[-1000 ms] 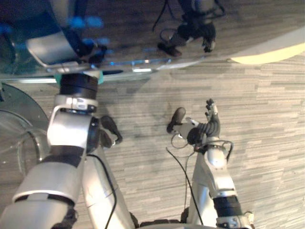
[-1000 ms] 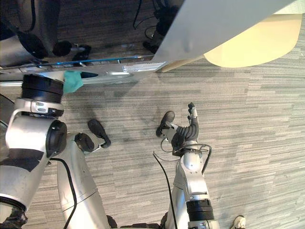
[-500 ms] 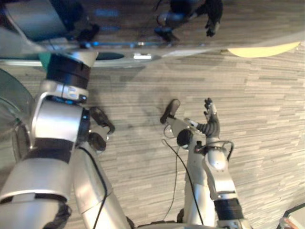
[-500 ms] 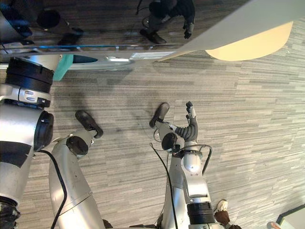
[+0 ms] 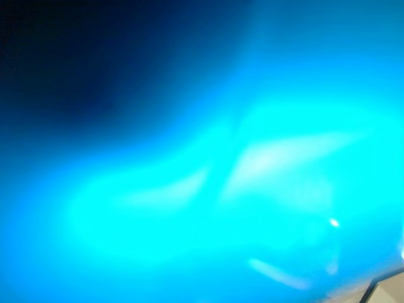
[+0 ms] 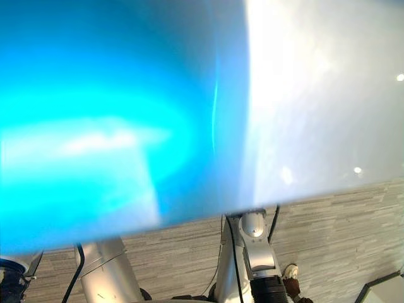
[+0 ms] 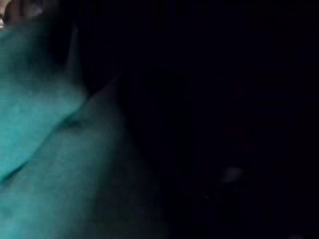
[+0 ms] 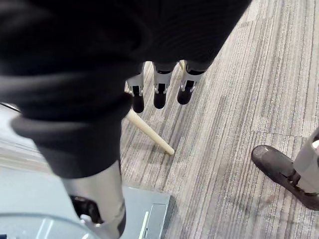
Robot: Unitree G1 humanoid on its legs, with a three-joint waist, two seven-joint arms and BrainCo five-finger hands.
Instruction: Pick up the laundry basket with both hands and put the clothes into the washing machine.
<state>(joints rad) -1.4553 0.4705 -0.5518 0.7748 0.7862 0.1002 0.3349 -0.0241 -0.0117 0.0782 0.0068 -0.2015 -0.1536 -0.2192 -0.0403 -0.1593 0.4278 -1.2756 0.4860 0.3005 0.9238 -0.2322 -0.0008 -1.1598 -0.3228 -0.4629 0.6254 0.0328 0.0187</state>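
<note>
Teal cloth (image 7: pixel 45 149) lies right against the left wrist camera; the left robot hand's grip cannot be told. The right robot hand (image 8: pixel 160 84) hangs open, straight-fingered, above the grey plank floor (image 8: pixel 239 124).

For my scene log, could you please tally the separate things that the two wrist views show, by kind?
Teal cloth: 1
Pale wooden rod: 1
Washing machine front: 1
Right hand, fingers straight: 1
Dark robot foot: 1
Total: 5

Cyan surface (image 5: pixel 265 183) right up against cam, darker at upper left; can't tell what.
</note>
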